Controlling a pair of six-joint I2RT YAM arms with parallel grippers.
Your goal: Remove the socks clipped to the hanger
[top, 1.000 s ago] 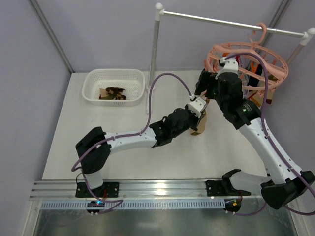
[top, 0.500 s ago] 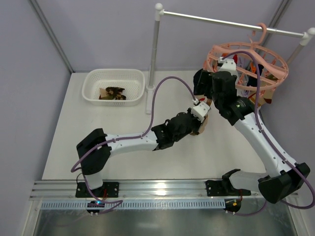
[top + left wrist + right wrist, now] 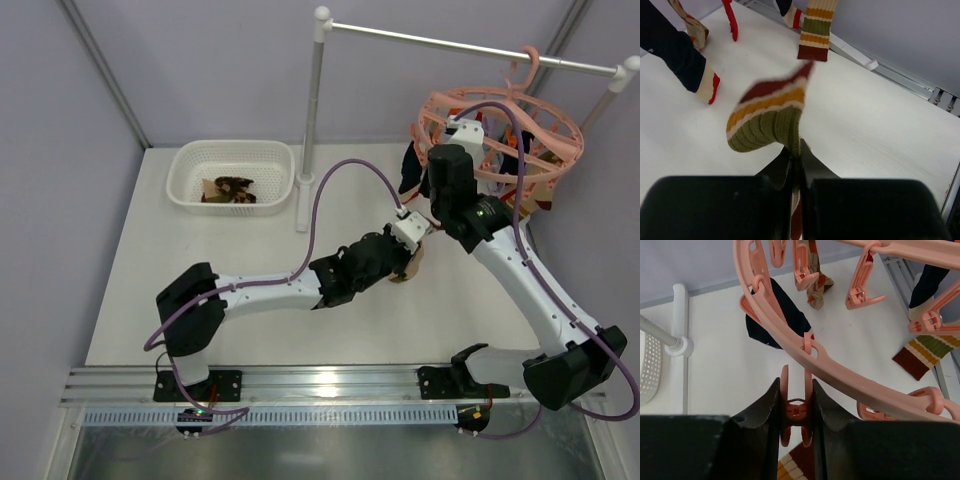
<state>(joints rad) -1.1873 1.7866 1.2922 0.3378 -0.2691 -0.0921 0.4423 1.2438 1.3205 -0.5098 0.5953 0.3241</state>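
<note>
The salmon-pink ring hanger [image 3: 545, 120] hangs from the white rail at the back right. My right gripper [image 3: 796, 387] is shut on one of its clip pegs [image 3: 796, 410], squeezing the peg's upper ends together under the ring [image 3: 840, 370]. Below that peg lies an olive, orange and red striped sock [image 3: 767, 117]. My left gripper [image 3: 796, 150] is shut on this sock's edge, well above the table [image 3: 408, 268]. More socks dangle from other pegs: a dark navy one [image 3: 775, 315], a tan argyle one [image 3: 817, 287] and another striped one [image 3: 927, 352].
A white mesh basket [image 3: 235, 175] with a brown sock inside sits at the back left. The rail stand's upright post [image 3: 315, 110] rises between the basket and the hanger. A metal rail [image 3: 300, 385] runs along the near table edge.
My right gripper has moved in under the ring and shut on the clip peg; it was open before. The left gripper has shifted slightly toward the near table edge with the striped sock.
</note>
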